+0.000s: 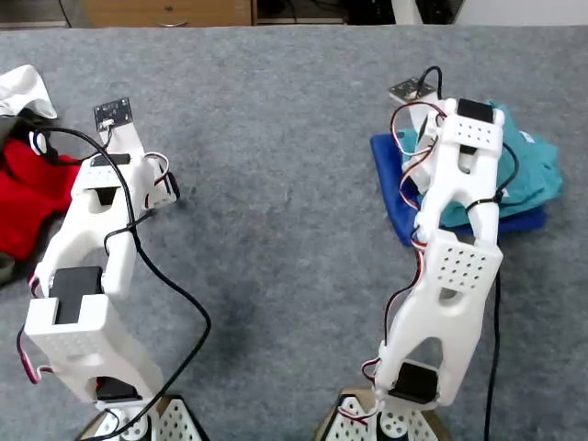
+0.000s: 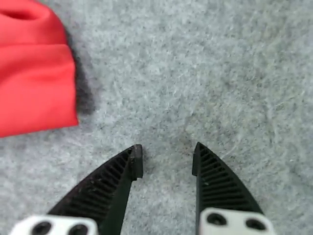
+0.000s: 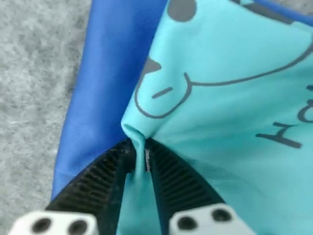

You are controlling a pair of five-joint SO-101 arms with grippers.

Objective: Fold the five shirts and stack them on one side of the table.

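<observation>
A teal shirt with grey print lies on top of a blue shirt at the right of the table. My right gripper is shut on a pinched fold of the teal shirt, with the blue shirt beside it. In the high view the right arm covers part of this stack. A red shirt lies bunched at the left edge, next to a white shirt. My left gripper is open over bare grey carpet, a short way from the red shirt.
Grey carpet covers the table between the two arms. A black cable trails from the left arm across the carpet. Wooden furniture stands beyond the far edge.
</observation>
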